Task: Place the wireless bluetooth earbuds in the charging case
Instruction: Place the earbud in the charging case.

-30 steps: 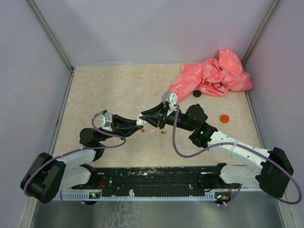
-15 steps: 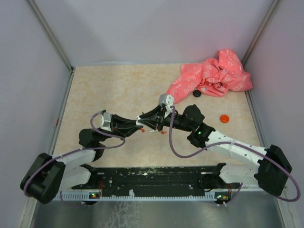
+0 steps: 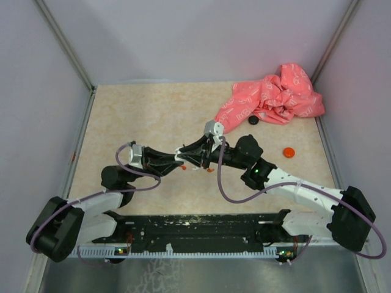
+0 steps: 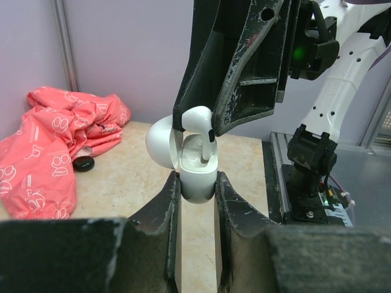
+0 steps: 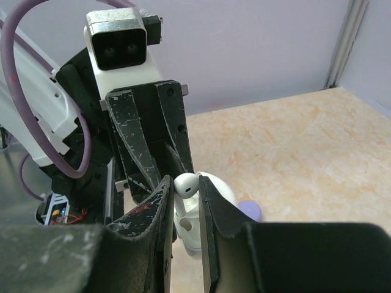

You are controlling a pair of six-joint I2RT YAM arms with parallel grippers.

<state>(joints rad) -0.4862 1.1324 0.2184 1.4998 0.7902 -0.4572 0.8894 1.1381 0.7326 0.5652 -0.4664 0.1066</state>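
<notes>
On the left, my left tool point(image 4: 197, 183) is closed narrow on the lower body of the white charging case point(image 4: 197, 178), holding it upright with the lid swung open. Over the last second the right arm has barely moved, and the two tools now meet over the middle of the counter point(image 3: 134, 116). The right tool point(image 5: 185, 187) pinches a white earbud point(image 5: 186, 184) by its head, stem pointing down, just above the case's open well. I cannot tell whether the stem tip touches the well yet. I read this as the approach finished and the insertion about to start, leaving a short straight lowering and then a release. Far right, the pink cloth point(image 3: 272, 97) and the red disc point(image 3: 288, 151) lie unchanged, well apart from the work.
</notes>
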